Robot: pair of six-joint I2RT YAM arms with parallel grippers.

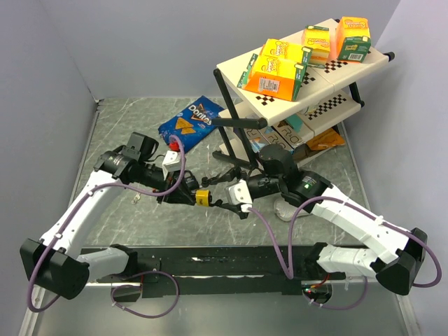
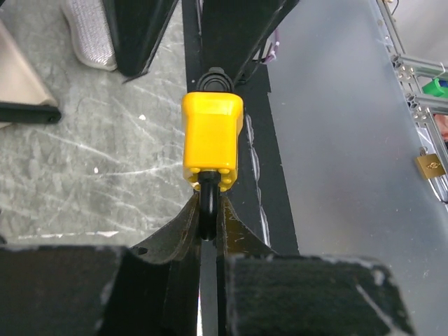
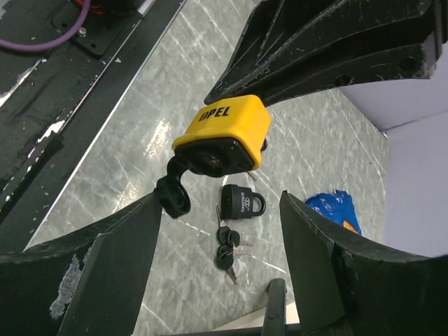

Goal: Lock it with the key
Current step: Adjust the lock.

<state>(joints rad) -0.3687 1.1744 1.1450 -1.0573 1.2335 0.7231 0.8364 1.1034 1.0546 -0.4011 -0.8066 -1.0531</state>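
Holding hand: left gripper (image 2: pixel 208 218), fingers pressed nearly together on the black shackle of the yellow padlock (image 2: pixel 212 140).
Yellow padlock: sticks straight out past the left fingertips, clear of the table, with its keyhole end facing the right gripper (image 3: pixel 220 199).
Dust cap (image 3: pixel 173 196): black, flipped off the keyhole end, dangling by its strap just beside the right gripper's left finger.
Right gripper: fingers spread wide, nothing between them, tips just short of the padlock body.
Black padlock (image 3: pixel 243 203): lies on the marble tabletop (image 3: pixel 140 161) beyond the right fingertips, below the yellow one.
Keys (image 3: pixel 227 246): a small bunch just beside the black padlock, untouched by either hand.
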